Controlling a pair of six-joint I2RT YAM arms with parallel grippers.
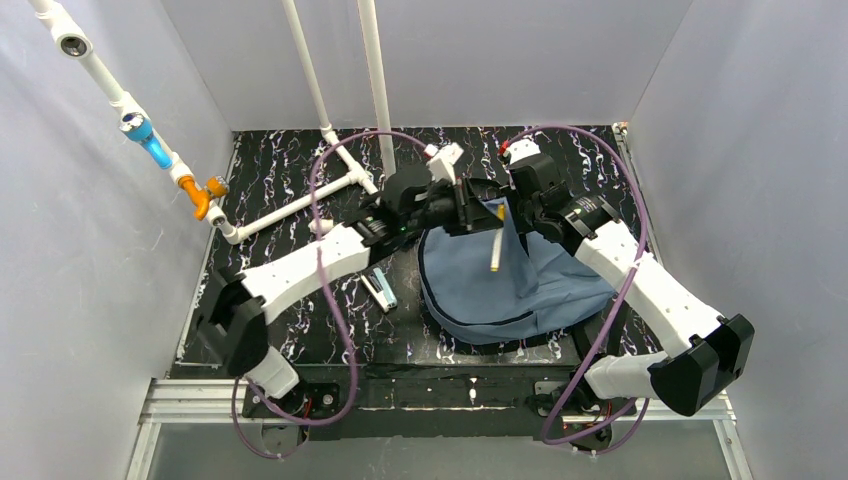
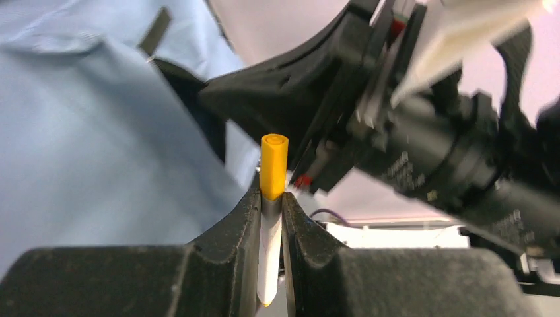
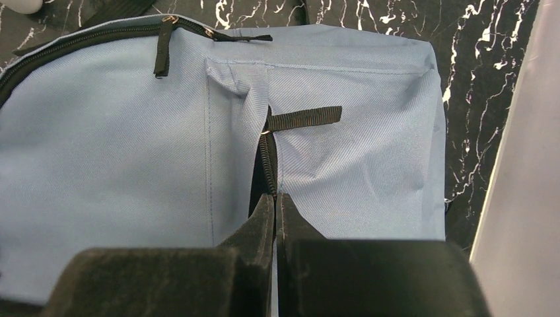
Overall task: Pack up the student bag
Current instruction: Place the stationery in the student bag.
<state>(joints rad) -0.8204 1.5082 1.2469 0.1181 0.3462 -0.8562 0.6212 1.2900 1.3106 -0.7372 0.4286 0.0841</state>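
Note:
The slate-blue student bag [image 1: 500,290] lies on the right half of the table, its far part lifted. My left gripper [image 1: 478,212] is shut on a white pen with a yellow cap [image 1: 495,250], held over the bag's upper part. In the left wrist view the gripper [image 2: 271,201] clamps the pen's white barrel and the yellow cap [image 2: 273,165] sticks out past the tips, with bag fabric [image 2: 92,145] to the left. My right gripper [image 1: 515,208] is shut on the bag; in the right wrist view the gripper [image 3: 275,201] pinches the edge of a zipper opening [image 3: 265,158] on the bag [image 3: 132,145].
A small blue-and-white item [image 1: 380,290] lies on the black marbled table [image 1: 280,180] left of the bag. A white pipe frame [image 1: 300,200] stands at the back left. White walls close in three sides. The right arm's wrist [image 2: 422,132] is close in front of the left gripper.

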